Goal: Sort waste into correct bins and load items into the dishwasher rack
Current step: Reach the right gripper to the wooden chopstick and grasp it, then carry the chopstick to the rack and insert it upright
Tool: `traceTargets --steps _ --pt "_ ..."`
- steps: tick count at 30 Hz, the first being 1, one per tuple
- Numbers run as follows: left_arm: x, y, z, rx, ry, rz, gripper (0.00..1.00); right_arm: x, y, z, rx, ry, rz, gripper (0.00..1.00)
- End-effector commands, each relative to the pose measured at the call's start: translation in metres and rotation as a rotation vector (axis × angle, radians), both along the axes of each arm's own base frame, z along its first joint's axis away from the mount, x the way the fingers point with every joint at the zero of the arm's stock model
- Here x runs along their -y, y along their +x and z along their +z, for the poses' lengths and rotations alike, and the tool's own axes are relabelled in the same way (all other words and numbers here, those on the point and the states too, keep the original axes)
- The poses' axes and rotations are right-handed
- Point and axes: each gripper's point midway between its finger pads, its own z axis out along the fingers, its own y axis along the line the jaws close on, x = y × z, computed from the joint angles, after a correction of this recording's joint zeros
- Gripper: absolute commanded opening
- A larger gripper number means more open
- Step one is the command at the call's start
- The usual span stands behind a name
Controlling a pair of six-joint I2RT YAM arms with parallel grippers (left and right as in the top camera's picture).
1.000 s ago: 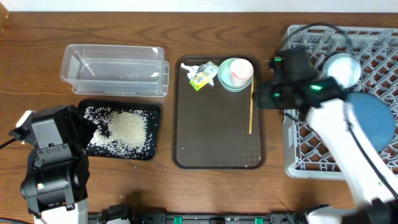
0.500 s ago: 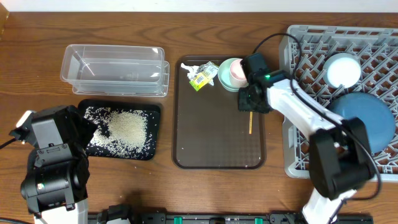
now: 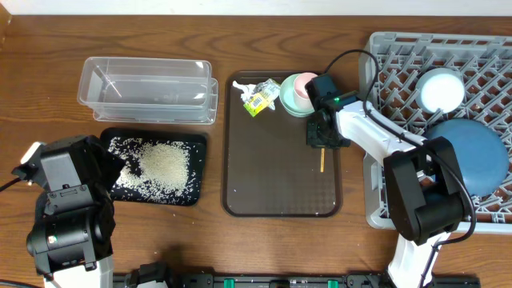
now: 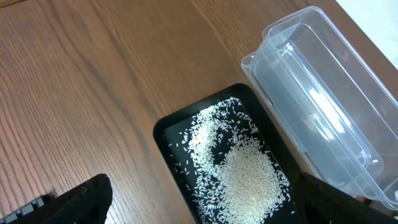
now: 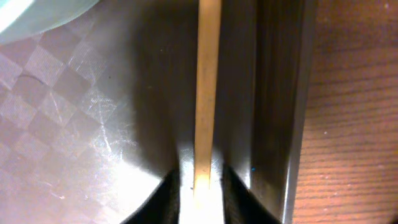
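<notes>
The right gripper (image 3: 319, 136) is down low over the brown serving tray (image 3: 272, 188), which sits mid-table, slightly toward the right edge. In the right wrist view its two dark fingers (image 5: 155, 200) sit on either side of a thin wooden stick (image 5: 208, 87) that lies along the tray's right-hand rim. The gap between them looks barely wider than the stick, and it is not possible to tell whether they are pinching it.

Just beyond the gripper, at the tray's far right corner, a pink cup (image 3: 306, 86) sits nested inside a pale green cup (image 3: 288, 102). Beside them, toward the left, lies the crumpled white-and-yellow wrapper (image 3: 258, 98).

The grey dishwasher rack (image 3: 400, 48) fills the table's right edge. It already holds the small light blue bowl (image 3: 442, 90) and the large dark blue dish (image 3: 480, 156).

Near the left edge, the left gripper (image 4: 208, 208) hangs with its fingers spread wide, holding nothing. Below it the rice-like grains (image 4: 249, 177) are heaped in the black tray (image 4: 163, 134). The clear tub (image 3: 148, 88), toward the far left corner, looks empty.

The task seems roughly half done. The grains, bowl and dish are placed, while both cups, the wrapper and the stick remain.
</notes>
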Motion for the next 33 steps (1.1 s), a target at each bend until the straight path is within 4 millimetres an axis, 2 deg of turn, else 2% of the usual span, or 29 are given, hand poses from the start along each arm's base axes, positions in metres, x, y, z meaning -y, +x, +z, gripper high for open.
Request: traceTargets --steps 1,5,8,11,12,16,19,21,23,25,27,29,33 --pt "-0.002 -0.001 0.005 0.009 0.007 0.01 0.94 -0.005 -0.006 -0.008 -0.037 0.022 -0.008 0.05" --pt "-0.002 -0.001 0.005 0.009 0.007 0.01 0.94 0.0 0.0 0.021 0.006 0.047 -0.026 0.02" --pt "-0.002 -0.001 0.005 0.009 0.007 0.009 0.94 0.008 0.01 0.059 0.077 0.075 -0.051 0.01" --pt "-0.002 -0.001 0.005 0.009 0.007 0.01 0.94 0.023 0.019 0.108 0.176 0.106 -0.083 0.01" --pt "-0.002 -0.001 0.005 0.009 0.007 0.01 0.94 0.033 0.021 0.129 0.22 0.116 -0.096 0.01" --pt "-0.002 -0.001 0.005 0.009 0.007 0.01 0.94 0.076 0.026 0.195 0.384 0.124 -0.143 0.01" --pt "-0.002 -0.001 0.005 0.009 0.007 0.009 0.94 0.125 0.024 0.235 0.503 0.078 -0.214 0.01" --pt "-0.002 -0.001 0.005 0.009 0.007 0.01 0.94 0.161 0.021 0.254 0.567 0.033 -0.255 0.01" --pt "-0.002 -0.001 0.005 0.009 0.007 0.01 0.94 0.186 0.018 0.262 0.595 0.014 -0.289 0.01" --pt "-0.002 -0.001 0.005 0.009 0.007 0.01 0.94 0.2 0.016 0.263 0.6 0.044 -0.281 0.01" --pt "-0.002 -0.001 0.005 0.009 0.007 0.01 0.94 0.197 0.019 0.261 0.595 0.121 -0.243 0.01" --pt "-0.002 -0.001 0.005 0.009 0.007 0.01 0.94 0.185 0.025 0.258 0.593 0.197 -0.168 0.01" --pt "-0.002 -0.001 0.005 0.009 0.007 0.01 0.94 0.168 0.036 0.242 0.564 0.234 -0.046 0.01"
